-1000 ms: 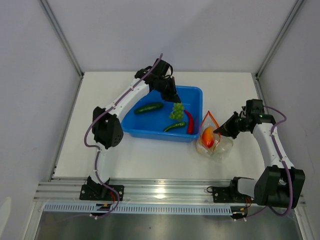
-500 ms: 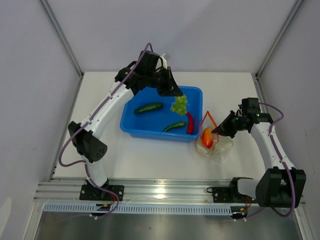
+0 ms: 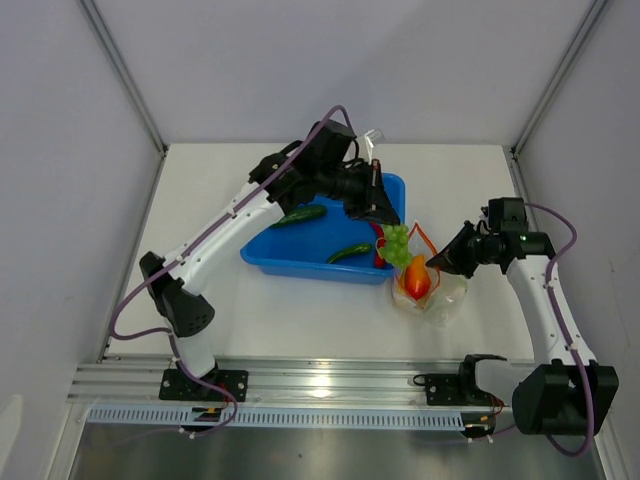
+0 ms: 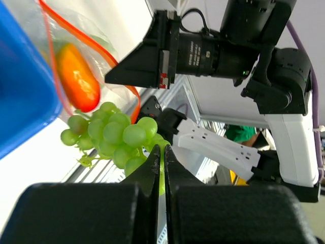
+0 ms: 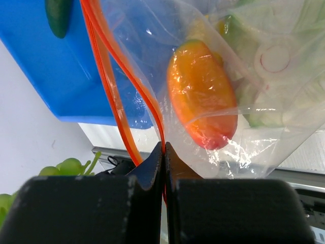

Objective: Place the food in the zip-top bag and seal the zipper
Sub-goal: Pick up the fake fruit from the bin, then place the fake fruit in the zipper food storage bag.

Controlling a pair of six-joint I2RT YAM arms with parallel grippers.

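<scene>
Left pincer (image 3: pixel 386 218), seen from up top, has hauled the grape bunch (image 3: pixel 398 243) from the blue tub (image 3: pixel 290 258) to the mouth of the zip-top bag (image 3: pixel 432 292), its wrist cam shows it pinching the bunch, and the right pincer (image 3: pixel 437 262) on its own cam nips the zipper (image 5: pixel 109 76), so we're drop-ready.

White desk (image 3: pixel 330 320) boxed in by plain pale grey walls: left wall (image 3: pixel 60 220), far wall (image 3: pixel 340 70), right wall (image 3: pixel 600 200). Grey metal posts at far left corner (image 3: pixel 125 75) and far right corner (image 3: pixel 560 75). Aluminium rail (image 3: pixel 330 380) along near edge, bright glare at its middle. Slotted white strip (image 3: pixel 300 415) just nearer, then dull grey floor (image 3: pixel 330 455). Light even, soft shadows.
</scene>
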